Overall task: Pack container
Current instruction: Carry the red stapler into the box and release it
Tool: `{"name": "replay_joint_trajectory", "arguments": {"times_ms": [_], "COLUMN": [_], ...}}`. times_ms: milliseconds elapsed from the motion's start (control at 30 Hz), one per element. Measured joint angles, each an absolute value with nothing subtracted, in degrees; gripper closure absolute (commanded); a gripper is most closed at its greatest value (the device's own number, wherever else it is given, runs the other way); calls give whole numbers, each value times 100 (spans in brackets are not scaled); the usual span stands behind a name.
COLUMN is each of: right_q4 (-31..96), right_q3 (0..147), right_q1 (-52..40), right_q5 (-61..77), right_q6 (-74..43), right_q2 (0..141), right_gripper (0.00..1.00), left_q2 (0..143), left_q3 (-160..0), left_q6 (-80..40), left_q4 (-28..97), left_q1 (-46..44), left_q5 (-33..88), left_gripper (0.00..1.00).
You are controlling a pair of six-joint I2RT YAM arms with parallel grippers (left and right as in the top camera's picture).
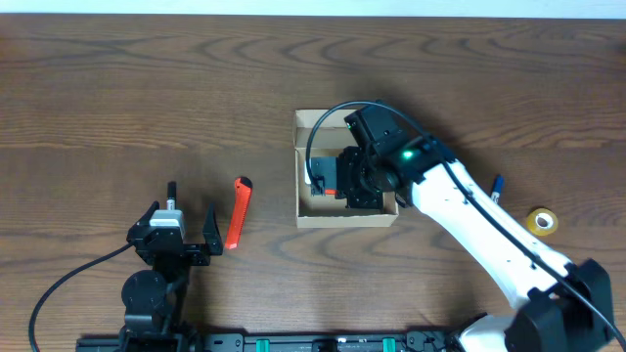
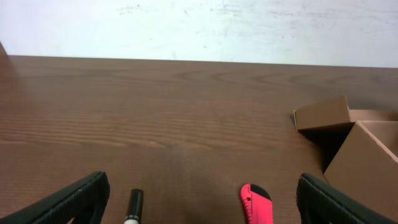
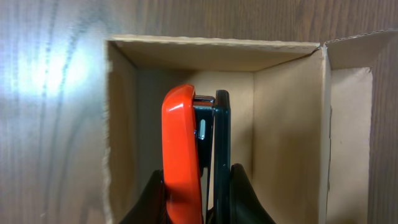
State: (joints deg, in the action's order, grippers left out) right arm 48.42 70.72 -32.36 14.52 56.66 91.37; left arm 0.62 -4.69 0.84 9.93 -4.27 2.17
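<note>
Container (image 1: 344, 219) sits open at table centre, flap folded out to one side, mostly hidden under the arm in the overhead view. Held at its opening is an orange stapler (image 3: 182, 143). Its long axis runs straight from the fingers toward the far wall, parallel to the side walls, with a gap to the walls on both sides. Can't tell if it touches the box floor.

Right gripper (image 3: 198, 175) is over the box opening and clamped on the stapler's rear end, one finger on each flat side. The target spot is directly below and ahead of this gripper, so the release looks like a short lower and then an opening of the fingers. Likely step: placing the stapler.

Left gripper (image 1: 181, 227) has its fingers spread and holds nothing. It sits well apart to the left of the box.

Red cutter (image 1: 238, 212) lies between the left gripper and the box, so the left arm is nearer to it. Black marker (image 2: 134, 205) lies just in front of the left gripper. Blue pen (image 1: 496, 186) and yellow tape roll (image 1: 541, 221) lie right of the box, nearer the right arm.
</note>
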Motion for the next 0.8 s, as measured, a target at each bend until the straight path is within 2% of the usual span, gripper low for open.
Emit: {"name": "replay_joint_trajectory", "arguments": {"times_ms": [233,533,733,800], "right_q4": [4475,4558,4641,4644], "right_q3": [7078,7091,7091,7091], "right_q1": [-3190,-2895,-2825,-2821], "right_q5": [1446,1441,1415,1415], "right_q6": [5723,5739,5739,5739], "right_q2": [9515,10722,10914,10914], "right_gripper": [99,99,99,87], "left_q2": [62,62,62,62], "left_q3": [-469,-469,-469,-469], "left_q6": [34,19,19,19], "left_q4": [993,993,993,993], "left_q1": [-427,-427,-427,-427], "left_q5": [215,215,215,215], "left_gripper": [5,5,5,5]}}
